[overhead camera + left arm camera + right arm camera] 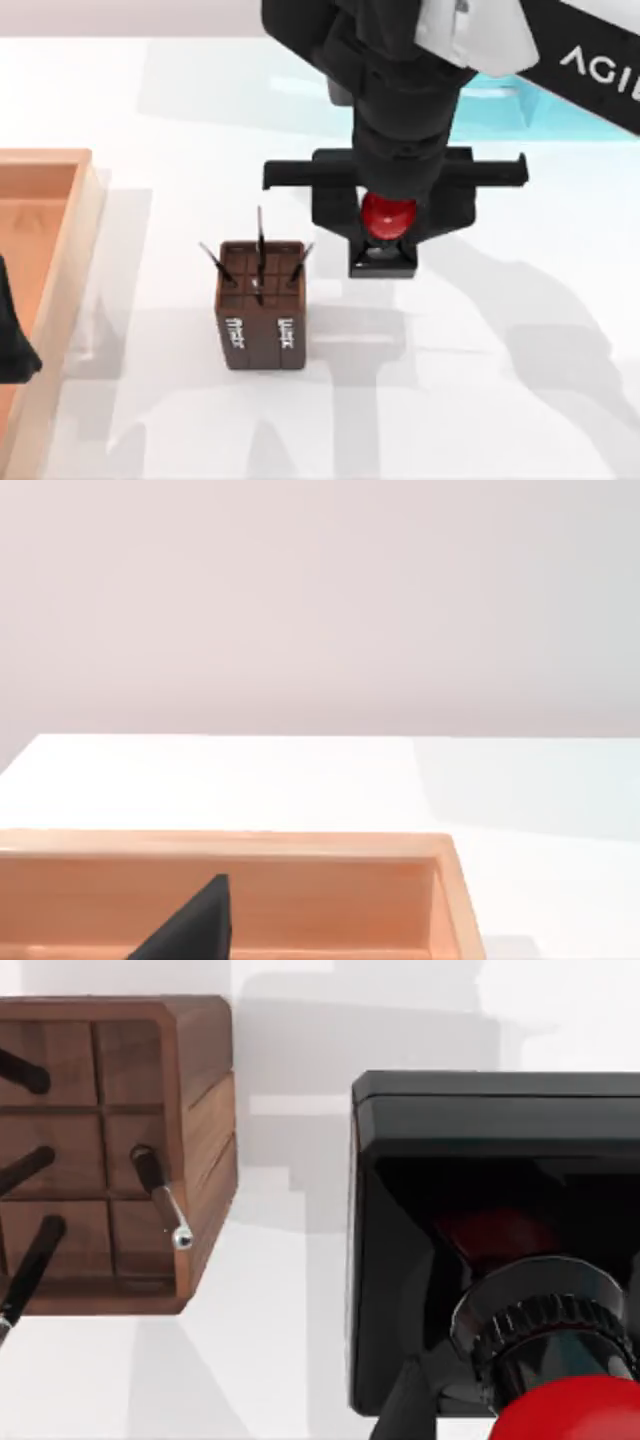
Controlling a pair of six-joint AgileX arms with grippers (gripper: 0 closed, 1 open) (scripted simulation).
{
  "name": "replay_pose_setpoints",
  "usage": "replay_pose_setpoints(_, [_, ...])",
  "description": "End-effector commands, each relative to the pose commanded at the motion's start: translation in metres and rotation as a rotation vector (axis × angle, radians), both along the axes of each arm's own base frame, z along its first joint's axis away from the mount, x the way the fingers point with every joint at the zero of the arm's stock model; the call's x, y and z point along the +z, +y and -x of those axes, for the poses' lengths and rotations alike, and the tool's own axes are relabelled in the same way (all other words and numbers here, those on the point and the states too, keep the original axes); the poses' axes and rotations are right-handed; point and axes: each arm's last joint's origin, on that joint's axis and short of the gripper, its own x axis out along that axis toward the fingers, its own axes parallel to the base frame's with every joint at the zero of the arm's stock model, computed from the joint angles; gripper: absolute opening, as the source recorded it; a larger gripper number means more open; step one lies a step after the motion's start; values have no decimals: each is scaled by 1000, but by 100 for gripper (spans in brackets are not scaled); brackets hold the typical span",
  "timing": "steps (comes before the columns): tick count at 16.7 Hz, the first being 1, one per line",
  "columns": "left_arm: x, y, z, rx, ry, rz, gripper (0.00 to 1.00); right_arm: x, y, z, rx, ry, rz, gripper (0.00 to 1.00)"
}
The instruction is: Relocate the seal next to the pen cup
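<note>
The seal (387, 222) is seen just to the right of the pen cup (261, 305) on the white counter (520, 400), with a narrow strip of bare counter between the two. Its black square base stands flat beside the cup, as far as the right wrist view shows, and its glossy red knob points upward. The right gripper (389, 213) is positioned directly over the seal, and the knob is framed between its dark fingers; whether the knob is actually pinched cannot be told, since the fingers' inner faces are hidden by the arm from above. In the right wrist view the seal (470, 1260) is shown close up, with the pen cup (130, 1150) apart from it (thin dark pens stand in its gridded top). White lettering is carried on the cup's side. The left arm is parked at the counter's left edge, over a light wooden tray (70, 250), whose rim (300, 845) is also shown by the left wrist view.
</note>
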Motion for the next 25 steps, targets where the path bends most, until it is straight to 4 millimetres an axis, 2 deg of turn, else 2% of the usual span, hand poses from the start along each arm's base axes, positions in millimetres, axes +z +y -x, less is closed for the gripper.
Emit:
replay_pose_setpoints(6, [0,0,0,0,0,0,100,-8,1,0,3,-1,1,0])
replay_pose_setpoints(19, [0,0,0,0,0,0,100,-8,1,0,3,-1,1,98])
replay_pose_setpoints(25, [0,0,0,0,0,0,100,-8,1,0,3,-1,1,100])
